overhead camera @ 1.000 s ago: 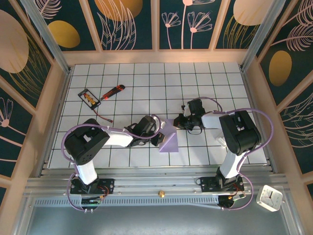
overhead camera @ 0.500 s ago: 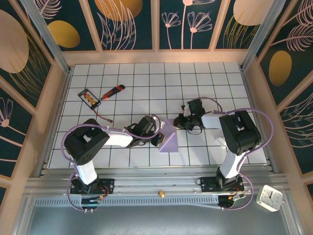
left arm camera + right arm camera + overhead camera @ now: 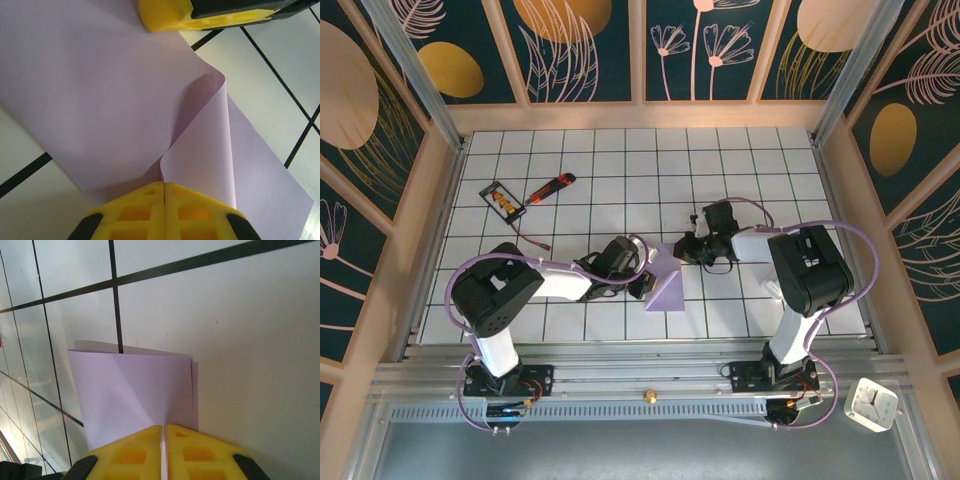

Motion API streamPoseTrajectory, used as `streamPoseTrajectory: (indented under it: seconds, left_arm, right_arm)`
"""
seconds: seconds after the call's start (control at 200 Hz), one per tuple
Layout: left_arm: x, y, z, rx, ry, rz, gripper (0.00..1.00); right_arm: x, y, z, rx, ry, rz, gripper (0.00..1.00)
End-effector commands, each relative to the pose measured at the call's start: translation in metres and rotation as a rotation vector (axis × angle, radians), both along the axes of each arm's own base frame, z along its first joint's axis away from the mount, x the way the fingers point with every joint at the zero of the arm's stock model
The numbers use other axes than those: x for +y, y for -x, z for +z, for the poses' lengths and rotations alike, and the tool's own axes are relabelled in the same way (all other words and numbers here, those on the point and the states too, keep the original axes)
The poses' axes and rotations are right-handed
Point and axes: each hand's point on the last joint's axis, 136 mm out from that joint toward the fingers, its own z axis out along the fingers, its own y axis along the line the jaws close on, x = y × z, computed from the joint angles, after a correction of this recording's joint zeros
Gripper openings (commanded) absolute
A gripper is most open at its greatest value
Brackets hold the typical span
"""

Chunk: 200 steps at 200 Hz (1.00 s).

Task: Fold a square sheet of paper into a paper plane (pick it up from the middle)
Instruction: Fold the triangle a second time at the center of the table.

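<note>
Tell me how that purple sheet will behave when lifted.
Likely floppy: the square sheet of paper buckles into a loose curl where the left gripper pinches it. Probably very light and prone to sagging. It should crease readily, since a fold shows at the right gripper.

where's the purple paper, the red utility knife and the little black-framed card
purple paper (image 3: 667,288): top external view, on its flat near half.
red utility knife (image 3: 550,187): top external view, on the middle of its body.
black-framed card (image 3: 503,200): top external view, on its centre.
</note>
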Motion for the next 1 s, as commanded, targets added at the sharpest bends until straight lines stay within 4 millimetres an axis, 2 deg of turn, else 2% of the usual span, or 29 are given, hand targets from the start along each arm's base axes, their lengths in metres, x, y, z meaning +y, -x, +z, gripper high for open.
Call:
streamPoseTrajectory:
  seconds: [0.0, 0.11, 0.225, 0.415, 0.55, 0.741, 0.876, 0.996]
  left_arm:
    - [0.015, 0.008, -0.023, 0.045, -0.069, 0.005, 0.0]
    - [0.017, 0.009, -0.026, 0.049, -0.081, 0.003, 0.0]
    - [0.018, 0.011, -0.028, 0.054, -0.084, 0.003, 0.0]
    - [0.018, 0.011, -0.03, 0.06, -0.083, 0.005, 0.0]
    - [0.017, 0.011, -0.031, 0.067, -0.085, 0.005, 0.0]
    - [0.018, 0.012, -0.034, 0.081, -0.096, 0.009, 0.0]
    - [0.019, 0.012, -0.037, 0.085, -0.106, 0.012, 0.0]
    - [0.02, 0.012, -0.039, 0.086, -0.112, 0.011, 0.0]
  right_arm:
    - [-0.01, 0.012, -0.02, 0.07, 0.093, 0.001, 0.16]
    - [-0.005, 0.001, 0.002, 0.024, 0.063, 0.005, 0.2]
    - [-0.009, -0.007, 0.025, -0.021, 0.052, -0.007, 0.23]
    - [-0.024, -0.002, 0.047, -0.062, 0.051, -0.055, 0.26]
    - [-0.025, 0.026, 0.056, -0.066, -0.001, -0.084, 0.23]
    - [-0.008, 0.082, 0.059, -0.065, -0.079, -0.105, 0.0]
    - [0.009, 0.112, 0.056, -0.065, -0.156, -0.127, 0.0]
    - [0.022, 0.123, 0.059, -0.101, -0.196, -0.141, 0.0]
